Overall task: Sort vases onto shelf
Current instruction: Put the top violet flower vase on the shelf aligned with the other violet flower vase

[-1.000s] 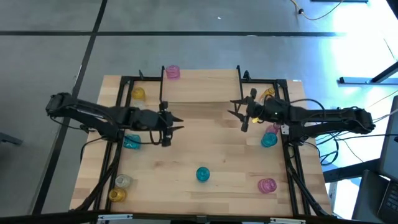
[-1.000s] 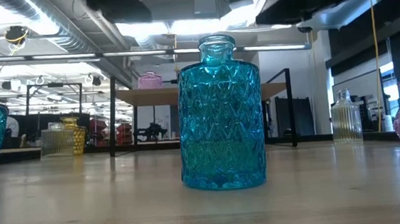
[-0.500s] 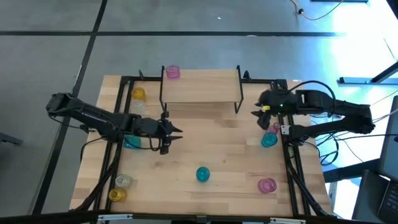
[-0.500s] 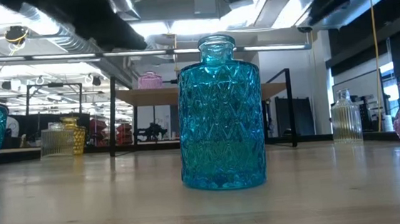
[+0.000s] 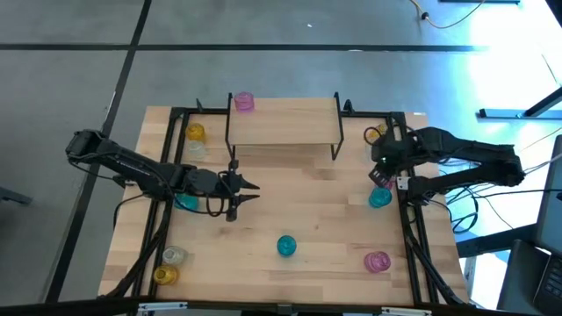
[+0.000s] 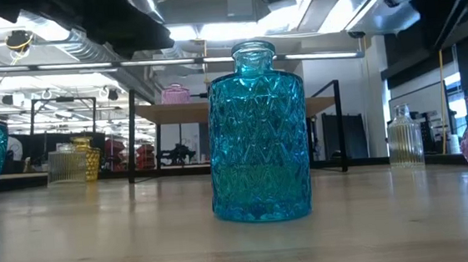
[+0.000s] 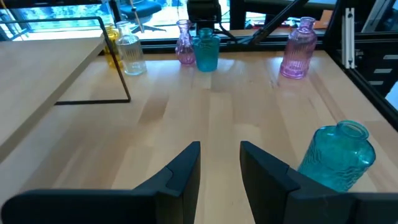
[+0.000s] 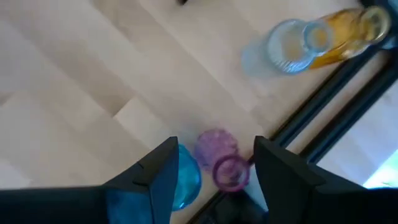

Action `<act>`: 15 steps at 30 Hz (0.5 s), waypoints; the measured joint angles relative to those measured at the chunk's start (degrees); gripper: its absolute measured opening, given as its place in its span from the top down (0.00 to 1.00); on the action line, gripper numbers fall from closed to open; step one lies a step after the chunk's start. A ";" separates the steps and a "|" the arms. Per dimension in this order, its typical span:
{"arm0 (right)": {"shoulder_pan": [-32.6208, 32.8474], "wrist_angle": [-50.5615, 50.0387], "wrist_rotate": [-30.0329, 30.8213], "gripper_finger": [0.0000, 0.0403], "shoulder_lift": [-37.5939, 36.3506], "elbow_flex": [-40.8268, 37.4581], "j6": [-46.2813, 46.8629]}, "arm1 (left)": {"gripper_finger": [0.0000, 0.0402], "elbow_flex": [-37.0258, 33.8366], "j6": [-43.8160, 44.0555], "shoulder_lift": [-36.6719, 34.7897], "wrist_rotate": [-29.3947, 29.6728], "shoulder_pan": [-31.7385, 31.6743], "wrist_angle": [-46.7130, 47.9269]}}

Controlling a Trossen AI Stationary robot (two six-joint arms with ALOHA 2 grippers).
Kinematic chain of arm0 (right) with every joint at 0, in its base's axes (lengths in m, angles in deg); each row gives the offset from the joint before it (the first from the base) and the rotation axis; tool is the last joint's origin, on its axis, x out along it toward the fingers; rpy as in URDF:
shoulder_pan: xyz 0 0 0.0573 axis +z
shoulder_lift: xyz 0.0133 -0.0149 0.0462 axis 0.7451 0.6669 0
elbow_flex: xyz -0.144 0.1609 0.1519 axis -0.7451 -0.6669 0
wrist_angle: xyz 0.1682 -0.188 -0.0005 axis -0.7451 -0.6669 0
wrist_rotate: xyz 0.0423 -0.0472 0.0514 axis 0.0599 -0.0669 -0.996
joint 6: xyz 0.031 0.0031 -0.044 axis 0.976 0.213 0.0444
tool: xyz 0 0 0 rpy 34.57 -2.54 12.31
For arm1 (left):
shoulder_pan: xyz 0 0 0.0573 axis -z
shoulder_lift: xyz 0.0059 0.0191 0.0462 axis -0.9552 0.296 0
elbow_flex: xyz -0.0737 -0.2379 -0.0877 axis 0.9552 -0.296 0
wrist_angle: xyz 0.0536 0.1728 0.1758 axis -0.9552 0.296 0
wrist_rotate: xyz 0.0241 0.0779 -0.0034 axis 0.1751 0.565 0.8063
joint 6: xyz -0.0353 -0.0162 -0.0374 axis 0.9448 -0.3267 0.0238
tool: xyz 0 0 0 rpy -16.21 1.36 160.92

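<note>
Pink vase (image 8: 222, 163), narrow-necked, stands directly beneath the right gripper (image 8: 211, 171) and between its spread fingers, which hang above it with nothing grasped. A teal vase (image 8: 184, 177) touches or nearly touches it on one side, beside one finger; a clear vase (image 8: 287, 46) and an amber vase (image 8: 345, 28) stand farther ahead of the gripper. Judged rigid, light, smooth and breakable glass, likely slippery. Best hold appears to be across the body just under the neck, squeezed gently, taking care not to knock the teal neighbour.

Left gripper (image 7: 219, 163) waits high over the table, fingers parted and empty; a faceted teal vase (image 7: 337, 155) stands just off to one side of it, others well ahead.

Shelf (image 5: 285, 118) lies between the two arms toward the far edge and carries one pink vase (image 5: 243, 101) at a corner; remaining vases not yet placed
</note>
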 joint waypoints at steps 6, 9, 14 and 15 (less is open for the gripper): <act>-0.02 -1.84 0.46 0.52 4.14 -0.02 2.07 | 0.74 -0.02 0.71 0.00 0.02 0.02 0.56; -0.02 -3.82 -2.16 0.52 5.72 -0.04 3.50 | 0.74 -0.02 1.07 0.00 0.03 0.00 0.58; -0.39 -3.90 -3.58 0.52 6.88 -0.62 4.48 | 0.74 -0.02 1.15 0.00 0.04 0.01 0.58; -0.93 -3.97 -3.65 0.52 6.83 -1.33 4.49 | 0.74 -0.02 1.18 0.00 0.04 0.00 0.58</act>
